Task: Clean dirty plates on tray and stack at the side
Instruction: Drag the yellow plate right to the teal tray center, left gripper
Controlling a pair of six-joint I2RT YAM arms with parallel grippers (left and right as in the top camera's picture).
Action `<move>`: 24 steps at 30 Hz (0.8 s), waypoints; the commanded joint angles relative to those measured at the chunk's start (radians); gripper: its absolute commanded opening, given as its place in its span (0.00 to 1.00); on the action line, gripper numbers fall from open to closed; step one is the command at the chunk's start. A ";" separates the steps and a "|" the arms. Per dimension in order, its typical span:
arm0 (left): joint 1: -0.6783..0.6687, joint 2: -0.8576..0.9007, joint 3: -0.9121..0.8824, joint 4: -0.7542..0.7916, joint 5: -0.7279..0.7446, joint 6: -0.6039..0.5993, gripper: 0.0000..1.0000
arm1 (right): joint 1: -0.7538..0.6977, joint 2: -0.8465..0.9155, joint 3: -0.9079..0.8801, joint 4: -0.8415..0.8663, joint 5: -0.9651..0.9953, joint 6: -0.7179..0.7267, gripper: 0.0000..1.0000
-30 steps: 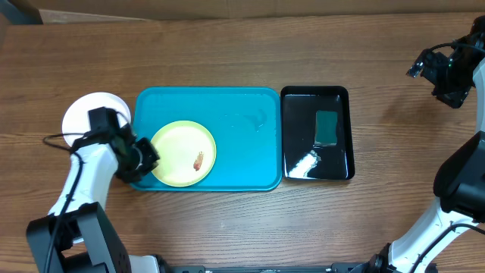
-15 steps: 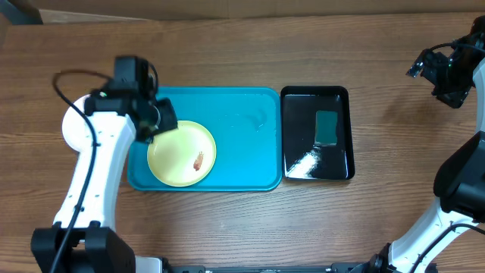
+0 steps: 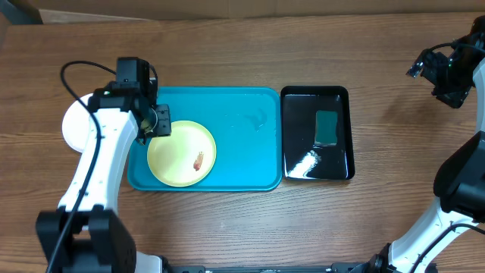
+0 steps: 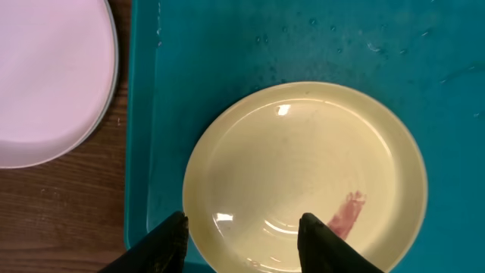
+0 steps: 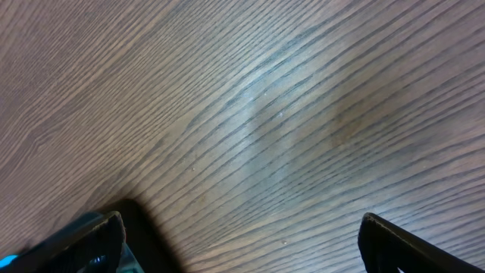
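A wooden table point(image 3: 227, 53) is carrying the whole scene, with the turquoise tray point(image 3: 242, 136) lying lengthwise near its middle. A smaller glossy black tray point(image 3: 299, 129) is sitting just beside the turquoise tray's right short side, their rims nearly touching. A pale yellow-green plate point(image 3: 178, 159) is lying flat inside the turquoise tray, in its left half and close to the near long rim. A white plate point(image 3: 74, 129) is resting on the bare wood just off the turquoise tray's left short side, partly hidden by the left arm in the overhead view. A green sponge point(image 3: 326, 127) is lying in the black tray, towards that tray's far right part.

The left gripper point(image 3: 161, 127) is hovering over the turquoise tray's left end, above the yellow-green plate's far-left edge. Its fingers are standing apart and pinching nothing. In the wrist view one finger is showing over the plate's edge and the other over its bowl, with the plate spreading out ahead of them. The right gripper point(image 5: 241, 221) is hanging well to the right of the turquoise tray, its fingers spread wide above bare wood. A small reddish smear point(image 4: 345, 214) is marking the yellow-green plate on the side away from the white plate
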 commanded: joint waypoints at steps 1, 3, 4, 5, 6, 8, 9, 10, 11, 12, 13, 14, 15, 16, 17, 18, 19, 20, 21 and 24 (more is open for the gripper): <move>0.016 0.072 -0.022 0.023 -0.024 0.032 0.49 | 0.005 -0.014 0.019 0.003 -0.005 0.004 1.00; 0.025 0.114 -0.022 0.031 -0.024 0.032 0.47 | 0.005 -0.014 0.019 0.002 -0.005 0.004 1.00; 0.030 0.132 -0.022 0.033 -0.024 0.032 0.47 | 0.005 -0.014 0.019 0.003 -0.005 0.004 1.00; 0.039 0.161 -0.022 0.035 -0.024 0.035 0.45 | 0.005 -0.014 0.019 0.002 -0.005 0.004 1.00; 0.046 0.178 -0.022 0.035 -0.023 0.035 0.45 | 0.005 -0.014 0.019 0.002 -0.005 0.004 1.00; 0.059 0.204 -0.022 0.034 -0.021 0.036 0.44 | 0.005 -0.014 0.019 0.003 -0.005 0.004 1.00; 0.065 0.214 -0.022 0.035 -0.021 0.037 0.44 | 0.005 -0.014 0.019 0.003 -0.005 0.004 1.00; 0.073 0.220 -0.022 0.037 -0.021 0.040 0.44 | 0.005 -0.014 0.019 0.003 -0.005 0.004 1.00; 0.084 0.228 -0.022 0.042 -0.020 0.042 0.44 | 0.005 -0.014 0.019 0.002 -0.005 0.004 1.00; 0.093 0.231 -0.022 0.045 -0.012 0.042 0.44 | 0.005 -0.014 0.019 0.003 -0.005 0.004 1.00; 0.106 0.234 -0.022 0.049 0.014 0.043 0.44 | 0.005 -0.014 0.019 0.002 -0.005 0.004 1.00; 0.115 0.234 -0.022 0.049 0.033 0.043 0.44 | 0.005 -0.014 0.019 0.002 -0.005 0.004 1.00; 0.125 0.234 -0.022 0.048 0.053 0.047 0.44 | 0.005 -0.014 0.019 0.003 -0.005 0.004 1.00; 0.131 0.234 -0.023 0.047 0.067 0.051 0.44 | 0.005 -0.014 0.019 0.003 -0.005 0.004 1.00; 0.135 0.234 -0.023 0.045 0.072 0.050 0.44 | 0.005 -0.014 0.019 0.003 -0.005 0.004 1.00; 0.136 0.234 -0.027 0.044 0.082 0.050 0.43 | 0.005 -0.014 0.019 0.002 -0.005 0.004 1.00; 0.136 0.234 -0.033 0.044 0.090 0.050 0.43 | 0.005 -0.014 0.019 0.003 -0.005 0.004 1.00; 0.135 0.234 -0.039 0.045 0.091 0.050 0.42 | 0.005 -0.014 0.019 0.002 -0.005 0.004 1.00; 0.134 0.234 -0.050 0.049 0.086 0.050 0.40 | 0.005 -0.014 0.019 0.002 -0.005 0.004 1.00; 0.135 0.234 -0.087 0.084 0.084 0.050 0.39 | 0.005 -0.014 0.019 0.003 -0.005 0.004 1.00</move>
